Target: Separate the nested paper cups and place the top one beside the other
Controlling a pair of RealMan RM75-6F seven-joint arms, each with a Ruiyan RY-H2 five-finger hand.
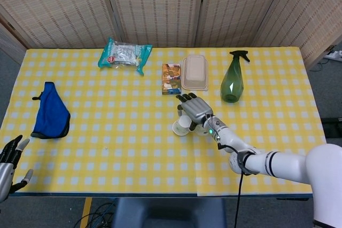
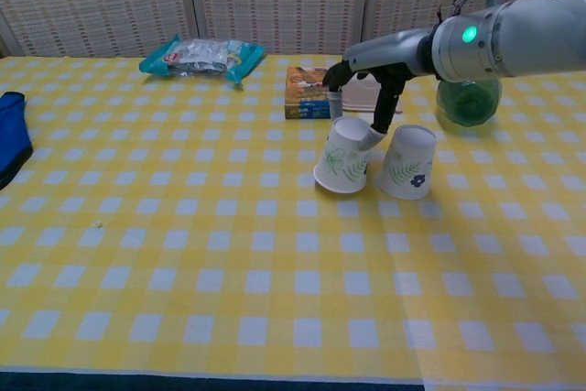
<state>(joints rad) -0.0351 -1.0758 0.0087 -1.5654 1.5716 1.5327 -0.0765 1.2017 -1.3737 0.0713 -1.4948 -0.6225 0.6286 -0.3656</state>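
At the near left corner of the counter [image 1: 107, 164] the left hand [image 1: 9, 158] hangs just off the edge with its fingers spread and nothing in them, taking no part. Further along the left side lies a blue cloth [image 1: 50, 111], and along the far edge sit a snack packet [image 1: 124, 54], a small printed box [image 1: 171, 78], a beige lidded container [image 1: 194, 71] and, towards the far right, a green spray bottle [image 1: 233, 81]. Right of the counter's middle the two paper cups are already apart: the leaf-print cup [image 2: 343, 155] stands mouth down and tilted, its rim at or just above the cloth, and the flower-print cup [image 2: 407, 162] stands mouth down just beside it on the right. The right hand [image 2: 366, 89] comes in from the near right side and holds the leaf-print cup by its upturned base, pinching it between thumb and a finger while the other fingers stay spread above. The step in hand looks like the placing of the lifted cup beside its partner, nearly done. The next move likely calls for settling the cup flat on its rim, then letting the pinch go gently and lifting clear without tipping it or knocking the flower-print cup close by.
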